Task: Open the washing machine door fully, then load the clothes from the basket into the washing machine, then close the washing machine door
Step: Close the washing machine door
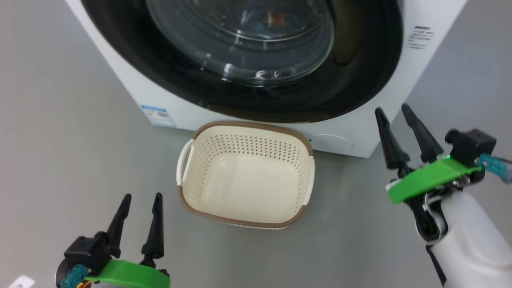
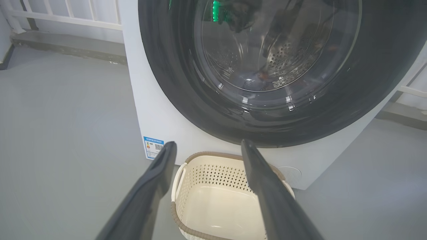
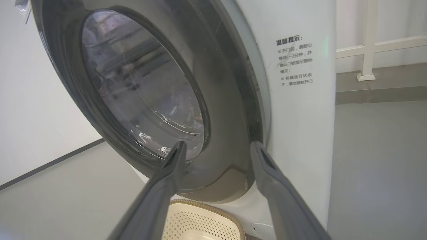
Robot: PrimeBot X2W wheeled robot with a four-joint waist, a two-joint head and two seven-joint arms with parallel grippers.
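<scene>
- On the floor against the washing machine [image 1: 360,128], the basket [image 1: 240,148] stands under the shut washing machine door [image 1: 360,72].
- Fingers apart, empty: left hand [image 1: 143,196], right hand [image 1: 391,109].

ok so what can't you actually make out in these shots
- washing machine top: cut off by the head view's upper edge.
- clothes behind the washing machine door glass, head view: only an orange-brown speck blurred by reflections, so the count is unclear.
- blue label sticker print, head view: too small.
</scene>
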